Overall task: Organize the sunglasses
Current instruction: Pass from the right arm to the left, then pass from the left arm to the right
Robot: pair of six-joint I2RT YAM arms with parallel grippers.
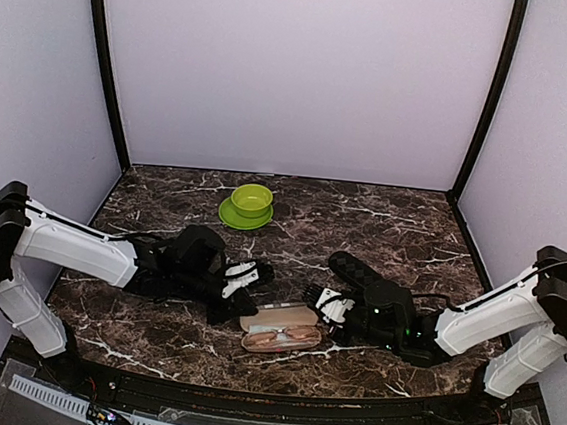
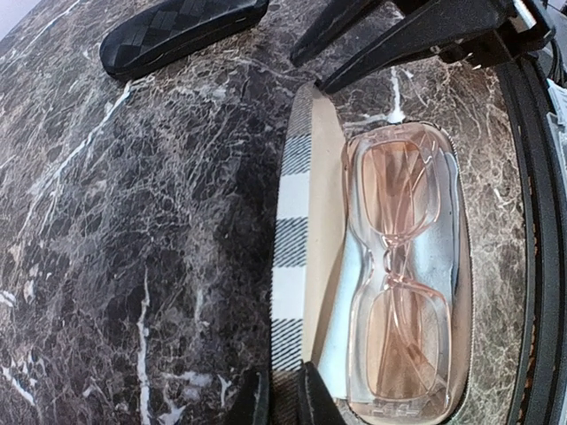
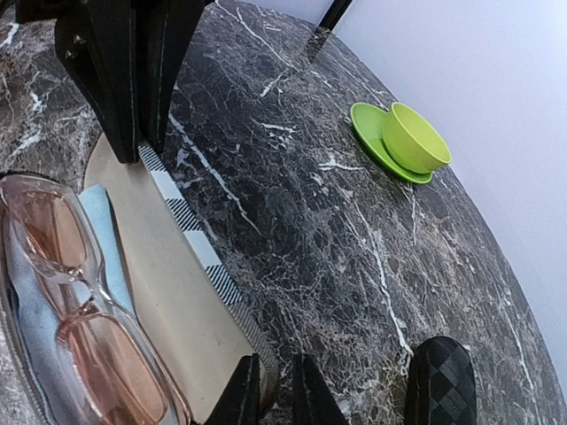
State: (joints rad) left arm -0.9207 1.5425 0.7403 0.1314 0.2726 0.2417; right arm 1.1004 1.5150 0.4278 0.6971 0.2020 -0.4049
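Reaches in from the left with the left gripper [image 2: 282, 400], fingers [image 2: 251, 405] clenched on the left end of the raised lid [image 2: 291, 239] of the open striped case [image 1: 273, 317]. Leaves a green cup [image 1: 253, 200] on its saucer [image 1: 233, 215] well behind, apart from everything else. Finds the sunglasses [image 2: 394, 292], pink-lensed and folded, lying in the tray of that case, just on the near side of the lid, with the long axis running left to right from one gripper toward the other, parallel to the lid. Meets the right end of the lid with the right gripper [image 3: 273, 394], fingers [image 3: 241, 398] straddling the edge; cannot tell whether pressed on it or standing slightly slack. Passes a black case [image 1: 363, 272], lying closed and untouched just beyond that gripper. Puts both arms about equally near, each at an end of the lid, neither touching the glasses. Looks like a lid-closing step: probably calls for swinging the lid toward the near edge, down over the lenses, both ends together to avoid twisting the case or shoving it off the table.
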